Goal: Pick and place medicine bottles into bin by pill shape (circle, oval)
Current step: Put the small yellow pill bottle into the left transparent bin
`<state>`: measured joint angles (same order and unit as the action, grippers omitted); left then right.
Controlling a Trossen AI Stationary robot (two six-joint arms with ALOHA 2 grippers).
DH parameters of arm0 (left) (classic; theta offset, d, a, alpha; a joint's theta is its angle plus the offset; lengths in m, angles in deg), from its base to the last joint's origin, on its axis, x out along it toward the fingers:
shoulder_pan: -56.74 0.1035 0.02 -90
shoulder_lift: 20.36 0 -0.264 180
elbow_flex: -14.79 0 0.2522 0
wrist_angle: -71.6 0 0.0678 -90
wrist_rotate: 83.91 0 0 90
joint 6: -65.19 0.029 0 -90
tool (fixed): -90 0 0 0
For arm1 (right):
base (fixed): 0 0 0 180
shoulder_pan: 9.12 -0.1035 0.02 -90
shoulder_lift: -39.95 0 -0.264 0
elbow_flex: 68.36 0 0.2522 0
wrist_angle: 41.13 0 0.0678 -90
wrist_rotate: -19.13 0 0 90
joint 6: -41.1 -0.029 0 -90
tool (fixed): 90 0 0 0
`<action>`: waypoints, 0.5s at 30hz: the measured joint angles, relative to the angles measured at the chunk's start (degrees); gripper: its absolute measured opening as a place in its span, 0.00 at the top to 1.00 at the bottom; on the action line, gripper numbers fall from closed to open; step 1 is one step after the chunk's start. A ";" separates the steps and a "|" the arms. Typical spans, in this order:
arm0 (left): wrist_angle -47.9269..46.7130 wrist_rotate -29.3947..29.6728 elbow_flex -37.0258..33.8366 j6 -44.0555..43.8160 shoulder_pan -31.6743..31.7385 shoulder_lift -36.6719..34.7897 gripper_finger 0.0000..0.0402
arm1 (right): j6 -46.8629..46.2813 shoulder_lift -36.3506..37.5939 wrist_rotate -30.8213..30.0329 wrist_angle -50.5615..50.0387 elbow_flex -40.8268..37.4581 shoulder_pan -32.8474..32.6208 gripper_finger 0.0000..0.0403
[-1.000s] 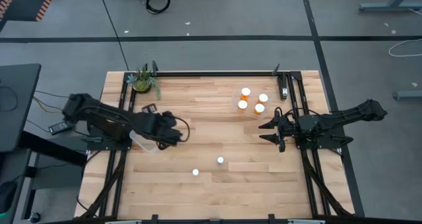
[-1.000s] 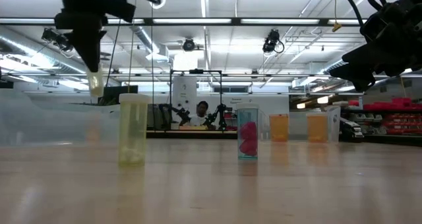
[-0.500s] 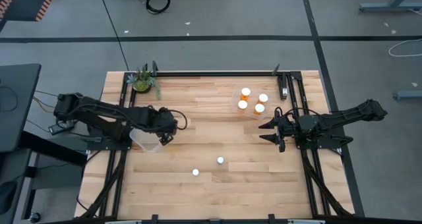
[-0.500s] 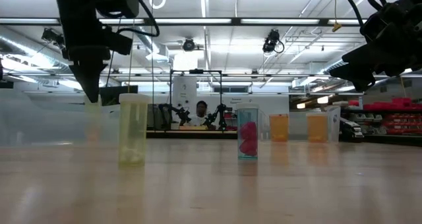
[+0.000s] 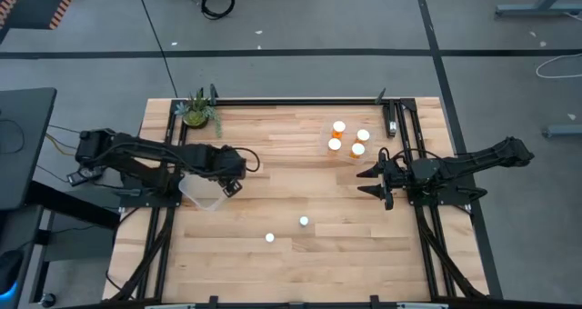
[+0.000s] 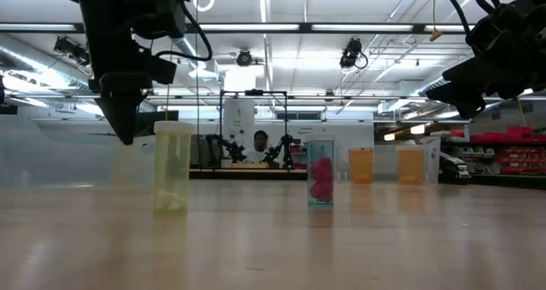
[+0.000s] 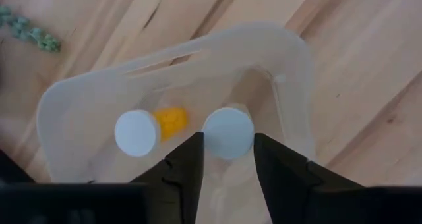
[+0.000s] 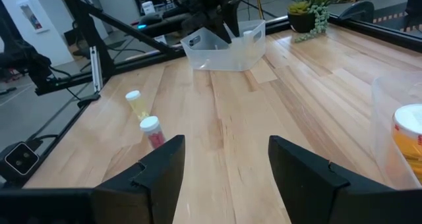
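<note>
My left gripper (image 5: 229, 185) points down into a clear plastic bin (image 5: 202, 196) at the table's left and is shut on a white-capped medicine bottle (image 7: 228, 122). A second bottle, white cap and orange-yellow body (image 7: 148, 128), stands in the same bin (image 7: 72, 99). Two small bottles stand on the bare table: a yellow one (image 6: 172, 166) and one with pink pills (image 6: 320, 172). Several orange bottles (image 5: 350, 141) stand in a clear bin at the far right. My right gripper (image 5: 373, 180) hangs open and empty beside that bin. My left gripper pinches the bottle between its two fingers, which stand on opposite sides of the round white cap (image 7: 210, 140). The fingers come from above, pointing down. The bottle is upright, cap up, inside the bin; whether its bottom rests on the bin floor cannot be told.
A small potted green plant (image 5: 198, 111) stands at the far left corner. Black frame rails run along the table's left, right and far edges. The two loose bottles (image 5: 270, 237) (image 5: 304, 222) stand near the middle front, with bare wood around them.
My left gripper has gone down with the white-capped bottle, from above the left bin's rim into the bin, staying shut on it. The bottle stays upright.
</note>
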<state>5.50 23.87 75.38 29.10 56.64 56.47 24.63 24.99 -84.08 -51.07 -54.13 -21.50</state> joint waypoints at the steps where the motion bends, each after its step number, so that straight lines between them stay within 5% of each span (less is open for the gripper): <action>1: 0.10 -0.02 0.00 0.44 0.00 -0.10 0.66 | 0.00 0.00 0.00 -0.04 0.00 -0.02 0.44; 15: -2.36 -0.08 1.38 2.30 0.00 0.05 0.57 | 0.00 0.01 0.00 -0.03 0.00 -0.01 0.44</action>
<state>3.14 23.79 76.76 31.40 56.64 56.52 24.63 24.99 -84.08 -51.10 -54.13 -21.51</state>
